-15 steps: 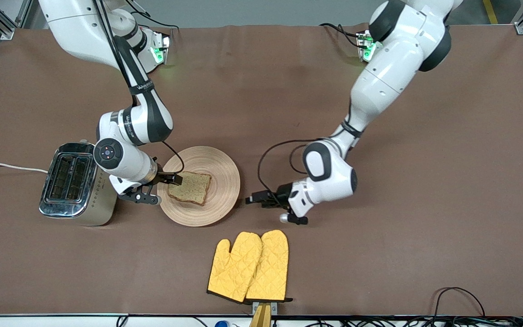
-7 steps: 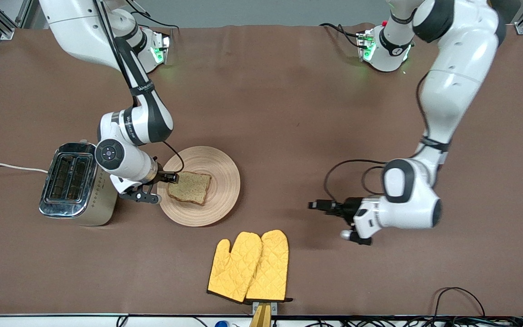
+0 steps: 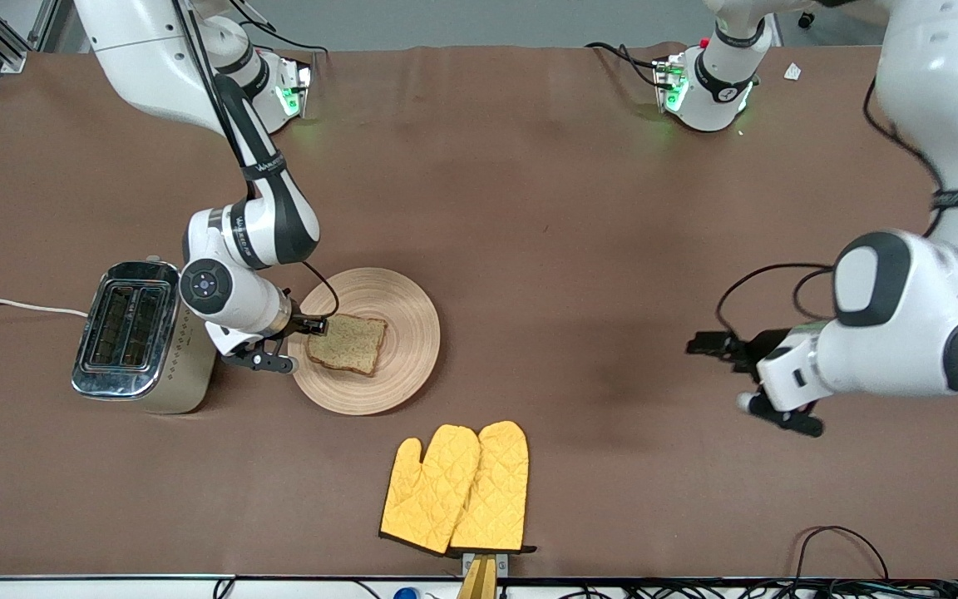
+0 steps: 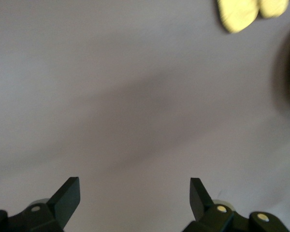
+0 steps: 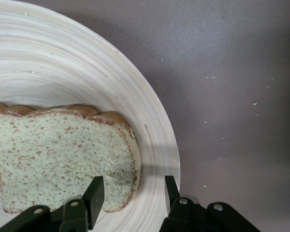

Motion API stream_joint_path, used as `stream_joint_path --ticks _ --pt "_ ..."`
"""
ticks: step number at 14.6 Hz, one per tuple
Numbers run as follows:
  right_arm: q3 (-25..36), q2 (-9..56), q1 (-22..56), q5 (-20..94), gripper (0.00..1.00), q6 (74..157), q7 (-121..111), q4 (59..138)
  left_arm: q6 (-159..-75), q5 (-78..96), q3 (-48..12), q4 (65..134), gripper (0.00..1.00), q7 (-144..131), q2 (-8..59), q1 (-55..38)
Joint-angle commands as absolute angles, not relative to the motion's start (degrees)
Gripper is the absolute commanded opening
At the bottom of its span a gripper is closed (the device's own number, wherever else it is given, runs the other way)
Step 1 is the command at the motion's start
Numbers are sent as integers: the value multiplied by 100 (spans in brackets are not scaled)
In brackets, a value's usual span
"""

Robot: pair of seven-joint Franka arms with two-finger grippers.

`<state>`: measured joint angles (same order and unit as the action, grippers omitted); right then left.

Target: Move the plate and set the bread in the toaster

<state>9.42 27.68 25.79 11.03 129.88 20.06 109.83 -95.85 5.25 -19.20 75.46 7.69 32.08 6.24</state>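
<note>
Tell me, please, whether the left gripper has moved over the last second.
Yes. The left gripper has swung away from the plate and the oven mitts toward the left arm's end of the table.

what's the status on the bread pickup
Right claw closing on edge of bread, bread flat on plate beside toaster. Left claw open over bare table, moving away. Oven mitts nearer camera, not in the way.

A slice of bread (image 3: 348, 343) lies on the wooden plate (image 3: 400, 316) beside the toaster (image 3: 136, 336). The right end effector (image 3: 313, 326) sits at the slice's edge. The left end effector (image 3: 708, 344) hangs over bare desk (image 3: 529, 183). Yellow oven mitts (image 3: 456, 487) lie nearer the camera.
</note>
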Motion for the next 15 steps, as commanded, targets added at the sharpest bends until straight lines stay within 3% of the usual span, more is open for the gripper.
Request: stream_joint_path --ticks 1,5,9,15 --pt "967 2786 2672 1274 58 13078 2057 11039 -8740 -148 -1907 7893 100 299 2086 615" --pt "967 2874 2681 1274 57 13148 2057 11039 -8385 -456 -1898 7988 100 98 1092 765" --pt "975 2909 2672 1274 57 13157 2057 11039 -9157 -624 -1969 8962 100 -308 432 782" --pt "967 2927 2663 1274 49 13175 2057 11039 -8982 -554 -1916 8623 100 -246 448 765"
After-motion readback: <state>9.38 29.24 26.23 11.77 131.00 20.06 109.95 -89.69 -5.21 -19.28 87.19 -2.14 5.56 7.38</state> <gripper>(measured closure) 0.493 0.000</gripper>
